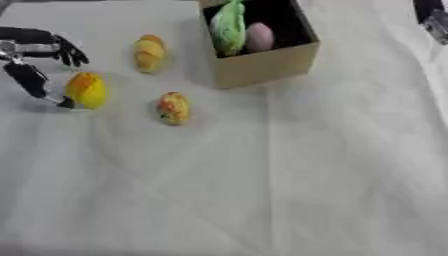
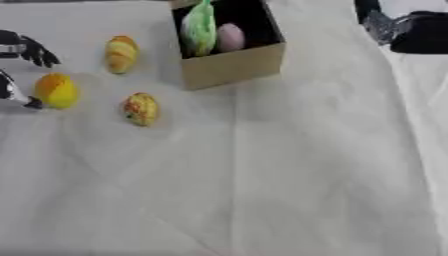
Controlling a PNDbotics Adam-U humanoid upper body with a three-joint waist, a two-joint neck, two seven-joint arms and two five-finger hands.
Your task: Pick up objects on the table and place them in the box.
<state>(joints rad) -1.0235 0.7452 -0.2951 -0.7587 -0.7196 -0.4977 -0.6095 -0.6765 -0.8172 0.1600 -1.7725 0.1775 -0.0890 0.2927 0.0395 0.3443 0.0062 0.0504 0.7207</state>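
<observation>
the speckled fruit (image 1: 173,108), bun (image 1: 150,53) and yellow fruit (image 1: 87,90) remain out; box (image 1: 262,65) holds two; left hand (image 1: 35,60) spread open beside the yellow fruit.

No readable text, label or number shows on anything in view.

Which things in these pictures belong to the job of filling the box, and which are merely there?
Part of the job:
box
green thing and pink thing, already inside it
yellow-orange fruit by the left hand
striped yellow piece
speckled piece

Merely there:
white cloth
right hand, at the upper right corner
</observation>
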